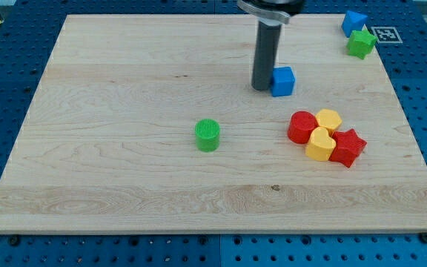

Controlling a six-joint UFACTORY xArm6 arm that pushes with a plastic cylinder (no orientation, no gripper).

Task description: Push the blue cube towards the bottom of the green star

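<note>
The blue cube (283, 81) sits on the wooden board at the view's upper middle right. My tip (262, 88) stands right against the cube's left side, touching or nearly so. The green star (361, 43) lies near the board's top right corner, well up and to the right of the cube. A second blue block (354, 22) sits just above and left of the star, touching it.
A green cylinder (207, 135) stands near the board's middle. A cluster at the right holds a red cylinder (302, 127), a yellow hexagonal block (328, 120), a yellow heart (319, 144) and a red star (348, 147). The board's right edge (410, 126) runs some way off to the right.
</note>
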